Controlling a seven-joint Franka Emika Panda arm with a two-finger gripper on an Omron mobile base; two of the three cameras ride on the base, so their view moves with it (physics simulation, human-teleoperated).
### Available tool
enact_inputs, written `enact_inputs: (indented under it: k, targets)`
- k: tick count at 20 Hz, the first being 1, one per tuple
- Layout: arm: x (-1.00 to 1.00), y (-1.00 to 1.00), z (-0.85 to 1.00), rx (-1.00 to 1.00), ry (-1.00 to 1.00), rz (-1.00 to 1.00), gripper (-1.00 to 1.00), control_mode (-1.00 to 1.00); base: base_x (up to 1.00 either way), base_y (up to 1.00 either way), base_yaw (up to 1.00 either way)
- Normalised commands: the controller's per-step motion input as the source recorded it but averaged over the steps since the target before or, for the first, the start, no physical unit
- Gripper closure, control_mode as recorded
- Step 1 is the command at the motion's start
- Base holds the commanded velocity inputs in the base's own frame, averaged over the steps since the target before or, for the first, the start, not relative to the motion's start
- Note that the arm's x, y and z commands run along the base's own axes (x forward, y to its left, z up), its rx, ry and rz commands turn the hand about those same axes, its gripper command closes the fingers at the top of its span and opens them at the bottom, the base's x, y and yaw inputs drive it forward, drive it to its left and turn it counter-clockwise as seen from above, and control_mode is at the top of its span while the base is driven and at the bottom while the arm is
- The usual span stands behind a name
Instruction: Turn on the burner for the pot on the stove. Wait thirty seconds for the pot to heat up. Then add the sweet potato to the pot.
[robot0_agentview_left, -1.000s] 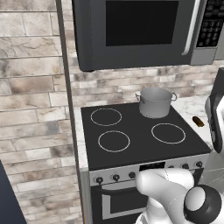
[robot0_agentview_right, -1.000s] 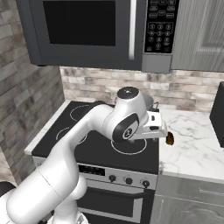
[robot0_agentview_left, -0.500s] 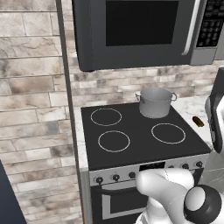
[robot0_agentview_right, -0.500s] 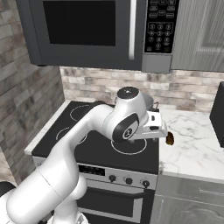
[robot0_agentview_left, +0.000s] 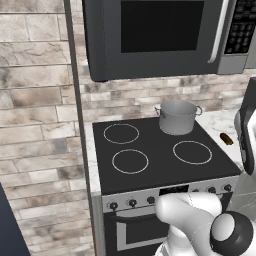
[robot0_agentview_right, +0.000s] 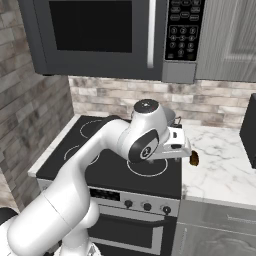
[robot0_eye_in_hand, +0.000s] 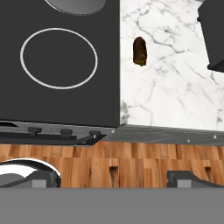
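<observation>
**Hovering over the stove's right edge, nothing gripped yet**

On your left, the flat black glass stove (robot0_agentview_left: 160, 160) is carrying the grey brushed-metal stockpot (robot0_agentview_left: 177, 117) on its back right ring, lidless and upright. Moving right, the two-finger gripper (robot0_eye_in_hand: 146, 176) is hanging above the stove's front right corner, its dark tips standing wide apart and holding nothing. Further right, the small oblong brown sweet potato (robot0_eye_in_hand: 139, 51) is lying on the white marble counter (robot0_eye_in_hand: 175, 87), just beside the stove's edge and well apart from the pot.

You are looking at the wait for the pot to heat up, I judge — whether the burner is lit, I cannot tell. Next you will need to descend over the potato, straddling its narrow width, then close.
</observation>
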Motion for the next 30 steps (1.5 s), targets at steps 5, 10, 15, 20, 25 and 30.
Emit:
enact_inputs:
  k: [5, 10, 15, 20, 25, 30]
  targets:
    - [0.0, 0.0, 0.0, 0.0, 0.0, 0.0, -1.0, -1.0, 0.0, 0.0, 0.0]
    - [0.0, 0.0, 0.0, 0.0, 0.0, 0.0, -1.0, -1.0, 0.0, 0.0, 0.0]
    - [0.0, 0.0, 0.0, 0.0, 0.0, 0.0, -1.0, -1.0, 0.0, 0.0, 0.0]
    - [0.0, 0.0, 0.0, 0.0, 0.0, 0.0, -1.0, -1.0, 0.0, 0.0, 0.0]
    - [0.0, 0.0, 0.0, 0.0, 0.0, 0.0, -1.0, -1.0, 0.0, 0.0, 0.0]
    - [0.0, 0.0, 0.0, 0.0, 0.0, 0.0, -1.0, -1.0, 0.0, 0.0, 0.0]
